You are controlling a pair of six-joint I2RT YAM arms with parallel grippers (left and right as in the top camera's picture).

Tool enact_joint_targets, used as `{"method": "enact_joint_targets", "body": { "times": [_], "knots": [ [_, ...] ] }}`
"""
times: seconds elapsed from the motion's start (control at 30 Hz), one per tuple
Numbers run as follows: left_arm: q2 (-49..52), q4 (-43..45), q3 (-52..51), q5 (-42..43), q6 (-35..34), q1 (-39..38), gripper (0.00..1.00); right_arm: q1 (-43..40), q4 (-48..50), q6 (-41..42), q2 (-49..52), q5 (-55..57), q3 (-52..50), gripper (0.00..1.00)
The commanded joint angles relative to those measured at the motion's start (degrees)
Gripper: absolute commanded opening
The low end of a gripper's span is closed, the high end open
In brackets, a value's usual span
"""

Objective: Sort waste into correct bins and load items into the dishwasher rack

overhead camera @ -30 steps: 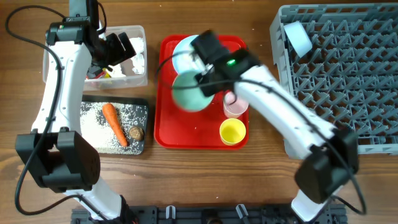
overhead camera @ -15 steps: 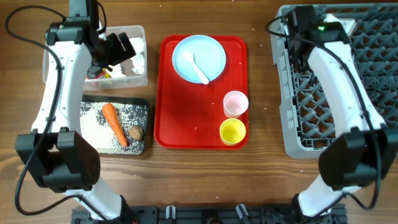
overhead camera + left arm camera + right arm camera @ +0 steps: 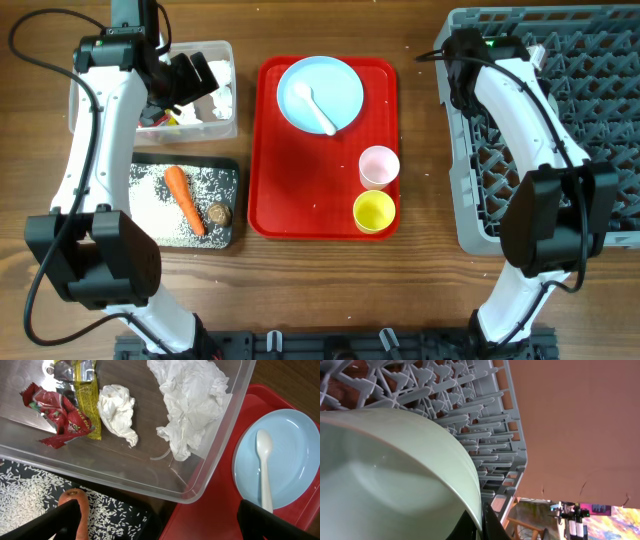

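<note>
since the bowl is hidden overhead, only the right tool is seen, at the far left corner of the rack. from the left wrist, the left tool is shown spread wide, empty, over the clear tub. from the right wrist, the bowl is seen pinched by its rim in that tool; it should be tilted between pegs before release.

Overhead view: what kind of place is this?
Probably a lab tabletop staged as a dish-clearing station: a grey dishwasher rack, a red tray holding a light blue plate, and a clear tub of wrappers and tissue.
</note>
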Motion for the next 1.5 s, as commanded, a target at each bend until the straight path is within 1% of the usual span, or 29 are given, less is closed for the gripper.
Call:
{"method": "enact_joint_targets", "body": {
  "times": [0.0,0.1,0.27,0.33,0.37,0.4,0.5,0.53,0.57,0.6,0.63,0.7,0.77,0.8,0.97,1.03,1.1,1.13,1.17,1.2,1.23,1.27,1.3,1.37,1.43,1.47],
  "knots": [
    [-1.4,0.0,-0.2,-0.3,-0.9,0.2,1.0,-0.1,1.2,-2.2,1.6,2.7,-0.2,0.04],
    [-1.4,0.0,-0.2,-0.3,-0.9,0.2,1.0,-0.1,4.1,-6.0,1.6,3.4,-0.2,0.04],
    [-1.4,0.0,-0.2,-0.3,-0.9,0.2,1.0,-0.1,6.0,-7.5,1.6,3.7,-0.2,0.05],
    [-1.4,0.0,-0.2,-0.3,-0.9,0.2,1.0,0.1,6.5,-8.0,1.6,1.7,-0.2,0.04],
    [-1.4,0.0,-0.2,-0.3,-0.9,0.2,1.0,0.4,6.9,-9.4,1.6,-0.6,-0.2,0.04],
    [-1.4,0.0,-0.2,-0.3,-0.9,0.2,1.0,1.1,7.0,-10.9,1.6,-3.5,-0.2,0.04],
    [-1.4,0.0,-0.2,-0.3,-0.9,0.2,1.0,4.3,6.8,-12.0,1.6,-5.6,-0.2,0.05],
    [-1.4,0.0,-0.2,-0.3,-0.9,0.2,1.0,5.5,6.9,-12.0,1.6,-5.6,-0.2,0.06],
    [-1.4,0.0,-0.2,-0.3,-0.9,0.2,1.0,6.6,6.8,-12.0,1.6,-5.6,-0.2,0.09],
    [-1.4,0.0,-0.2,-0.3,-0.9,0.2,1.0,7.6,6.8,-12.0,1.6,-5.6,-0.2,0.17],
    [-1.4,0.0,-0.2,-0.3,-0.9,0.2,1.0,8.6,6.6,-14.4,1.6,-7.5,-0.2,0.3],
    [-1.4,0.0,-0.2,-0.3,-0.9,0.2,1.0,9.6,6.2,-19.4,1.6,-12.4,-0.2,0.6],
    [-1.4,0.0,-0.2,-0.3,-0.9,0.2,1.0,10.2,4.8,-19.2,1.6,-17.4,-0.2,0.73],
    [-1.4,0.0,-0.2,-0.3,-0.9,0.2,1.0,10.2,4.3,-19.0,1.6,-19.1,-0.2,1.0],
    [-1.4,0.0,-0.2,-0.3,-0.9,0.2,1.0,10.1,3.5,-17.4,1.6,-19.5,0.7,1.0],
    [-1.4,0.0,-0.2,-0.3,-0.9,0.2,1.0,10.1,3.1,-16.1,0.7,-20.7,4.4,1.0],
    [-1.4,0.0,-0.2,-0.3,-0.9,0.2,1.0,10.2,1.1,-16.5,-0.2,-26.6,10.5,1.0],
    [-1.4,0.0,-0.2,-0.3,-0.9,0.2,1.0,10.2,-0.3,-16.5,-0.5,-32.1,14.9,1.0],
    [-1.4,0.0,-0.2,-0.3,-0.9,0.2,1.0,10.2,-0.7,-17.4,-0.7,-42.4,19.9,1.0],
    [-1.4,0.0,-0.2,-0.3,-0.9,0.2,1.0,10.2,0.7,-21.7,-0.7,-55.7,23.2,1.0],
    [-1.4,0.0,-0.2,-0.3,-0.9,0.2,1.0,10.1,5.3,-25.4,-0.8,-69.3,24.6,1.0],
    [-1.4,0.0,-0.2,-0.3,-0.9,0.2,1.0,10.2,13.1,-26.9,-0.3,-81.8,24.3,1.0],
    [-1.4,0.0,-0.2,-0.3,-0.9,0.2,1.0,10.6,18.2,-25.3,0.7,-84.8,24.1,0.93],
    [-1.4,0.0,-0.2,-0.3,-0.9,0.2,1.0,12.4,23.3,-22.7,3.3,-82.6,24.0,0.88],
    [-1.4,0.0,-0.2,-0.3,-0.9,0.2,1.0,16.3,25.2,-25.5,8.7,-80.9,24.0,0.87],
    [-1.4,0.0,-0.2,-0.3,-0.9,0.2,1.0,17.8,25.3,-25.5,11.2,-78.5,24.0,0.84]
  ]
}}
